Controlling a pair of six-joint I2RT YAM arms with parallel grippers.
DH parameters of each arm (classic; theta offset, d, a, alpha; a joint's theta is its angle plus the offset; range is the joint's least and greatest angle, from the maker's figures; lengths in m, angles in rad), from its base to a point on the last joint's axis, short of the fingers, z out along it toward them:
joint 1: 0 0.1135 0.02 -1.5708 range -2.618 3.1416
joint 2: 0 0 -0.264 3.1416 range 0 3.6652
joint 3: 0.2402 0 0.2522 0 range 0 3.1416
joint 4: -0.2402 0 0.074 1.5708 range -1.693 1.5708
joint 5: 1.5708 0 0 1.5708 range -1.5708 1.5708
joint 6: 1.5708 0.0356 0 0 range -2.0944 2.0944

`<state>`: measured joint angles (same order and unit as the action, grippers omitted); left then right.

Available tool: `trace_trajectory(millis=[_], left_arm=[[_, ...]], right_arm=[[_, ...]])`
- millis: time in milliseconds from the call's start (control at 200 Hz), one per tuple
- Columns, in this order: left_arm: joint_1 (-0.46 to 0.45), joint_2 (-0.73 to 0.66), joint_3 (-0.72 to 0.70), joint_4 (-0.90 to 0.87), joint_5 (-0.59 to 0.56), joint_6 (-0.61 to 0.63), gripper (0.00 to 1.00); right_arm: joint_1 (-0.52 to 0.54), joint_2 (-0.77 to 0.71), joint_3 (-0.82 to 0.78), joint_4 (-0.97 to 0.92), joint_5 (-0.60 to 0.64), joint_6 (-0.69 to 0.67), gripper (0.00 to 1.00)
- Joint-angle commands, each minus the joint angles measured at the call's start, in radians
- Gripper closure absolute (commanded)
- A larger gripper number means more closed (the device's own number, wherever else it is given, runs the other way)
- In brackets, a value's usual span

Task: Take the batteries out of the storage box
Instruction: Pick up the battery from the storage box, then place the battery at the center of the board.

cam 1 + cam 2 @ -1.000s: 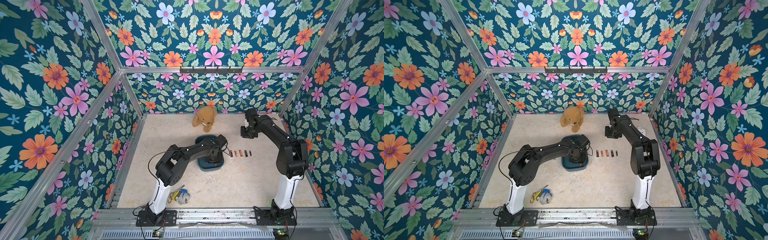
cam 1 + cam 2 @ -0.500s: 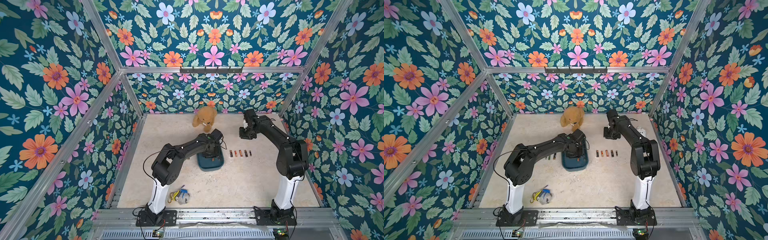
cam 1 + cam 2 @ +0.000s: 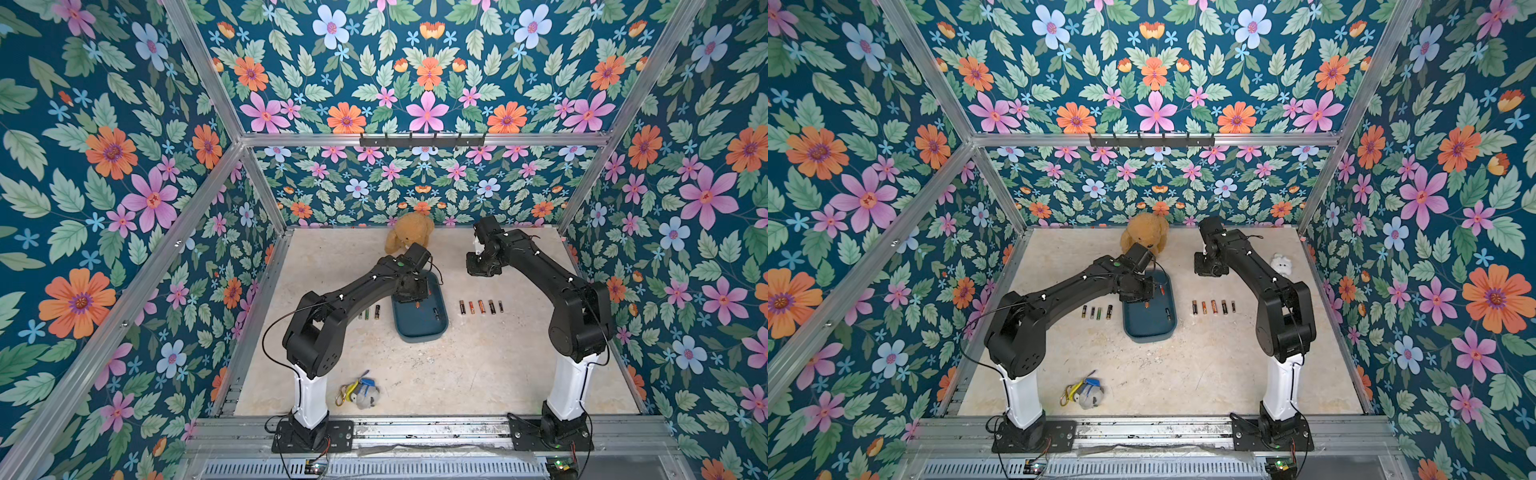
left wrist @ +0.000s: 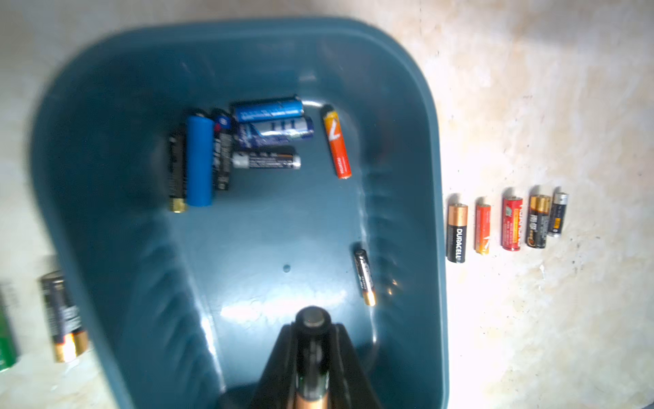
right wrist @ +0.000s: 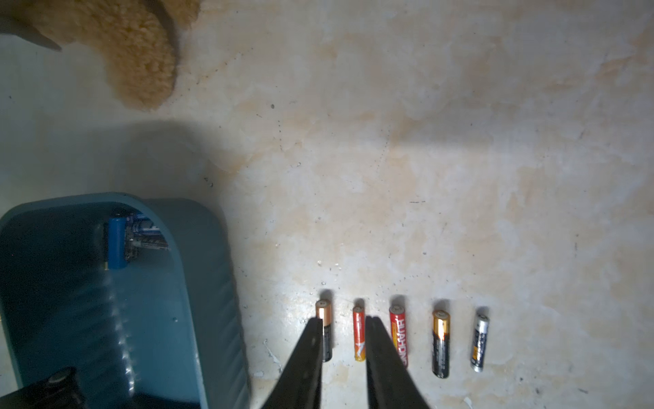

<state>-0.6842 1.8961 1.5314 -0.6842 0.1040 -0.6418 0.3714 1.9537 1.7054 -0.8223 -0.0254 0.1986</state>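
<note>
Pinching black copper-ended battery [image 4: 311,320] over teal storage box [image 4: 439,177], left tool [image 4: 313,336]; right tool [image 5: 344,319] parted

Teal storage box [image 3: 419,329] on counter [image 3: 457,374]. Inside: batt cluster [image 4: 244,141] at 12 o'clock end, orange batt [image 4: 336,141] beside, black batt [image 4: 364,278] by 3 o'clock wall. Held batt [image 4: 312,320] in left pincer [image 4: 313,331]. Outside: 5-batt row [image 3: 481,306] at 3 o'clock, 4-batt row [image 3: 1096,312] at 9.

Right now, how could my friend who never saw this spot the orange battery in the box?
Look at the blue box in the middle of the table, in front of the teddy. At its teddy end sits a bunch of blue and black batteries. The orange battery lies beside them, alone and slanted, the only orange one inside.
</note>
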Motion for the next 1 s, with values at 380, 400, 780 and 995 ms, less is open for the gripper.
trace_trajectory(millis=[380,400,780,995], left_arm=[[0.286,-0.232,-0.144,-0.124,-0.083,0.196,0.86],[0.298,-0.236,-0.150,-0.127,-0.086,0.204,0.86],[0.469,-0.252,-0.300,-0.057,-0.083,0.323,0.86],[0.523,-0.229,-0.368,-0.003,-0.083,0.367,0.87]], right_arm=[[0.037,0.001,0.056,-0.046,-0.001,0.035,0.73],[0.038,0.001,0.055,-0.046,-0.001,0.037,0.73],[0.043,-0.021,0.032,-0.052,0.008,0.053,0.73],[0.044,-0.017,0.031,-0.052,0.009,0.055,0.73]])
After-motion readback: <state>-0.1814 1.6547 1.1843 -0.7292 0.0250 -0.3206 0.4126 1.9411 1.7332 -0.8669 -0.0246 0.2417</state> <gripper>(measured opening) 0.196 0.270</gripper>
